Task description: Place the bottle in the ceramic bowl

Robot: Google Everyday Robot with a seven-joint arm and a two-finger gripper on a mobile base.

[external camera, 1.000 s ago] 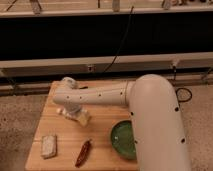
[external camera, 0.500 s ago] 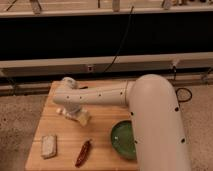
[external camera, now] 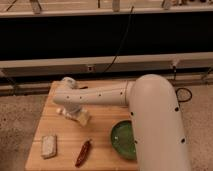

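We are locating the bottle [external camera: 82,118] near the middle of the wooden desk [external camera: 100,131], lying tilted just beneath the forearm of the white arm [external camera: 100,97], with its pale body showing below the arm's edge. The gripper [external camera: 64,111] is sitting at the bottle's left end, close against it; we cannot tell the state of the fingers.

The ceramic bowl [external camera: 123,139] is resting at the desk's right front, well apart from the bottle, and the arm's large shoulder housing is covering its right side. A red chili pepper [external camera: 83,152] is lying in front of the bottle, near the desk's front edge. A pale rectangular block [external camera: 49,146] is lying at the left front corner.

The desk is standing on a speckled floor [external camera: 20,125]. Behind it, a long pale rail [external camera: 100,64] is running across the room under a dark band, and a black cable [external camera: 120,47] is hanging down to it.
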